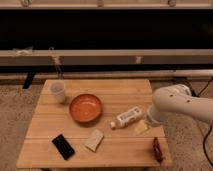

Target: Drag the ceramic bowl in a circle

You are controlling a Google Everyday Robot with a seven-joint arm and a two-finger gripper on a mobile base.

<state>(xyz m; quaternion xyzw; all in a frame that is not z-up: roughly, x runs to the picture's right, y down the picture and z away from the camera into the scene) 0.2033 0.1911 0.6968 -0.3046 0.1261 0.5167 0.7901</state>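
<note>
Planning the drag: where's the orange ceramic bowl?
Camera view: orange ceramic bowl left of centre on wooden table, between white cup and white bottle; gripper right of bottle.

**Bowl mid-table, arm at right**

The ceramic bowl (85, 108) sits on the wooden table (125, 150), with a white cup (58, 91) near its upper left. The gripper (150, 119) hangs at the right, beside a lying white bottle (126, 117).

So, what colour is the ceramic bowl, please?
The ceramic bowl is glossy orange, in the camera view; the gripper is over the right side of the table.
</note>
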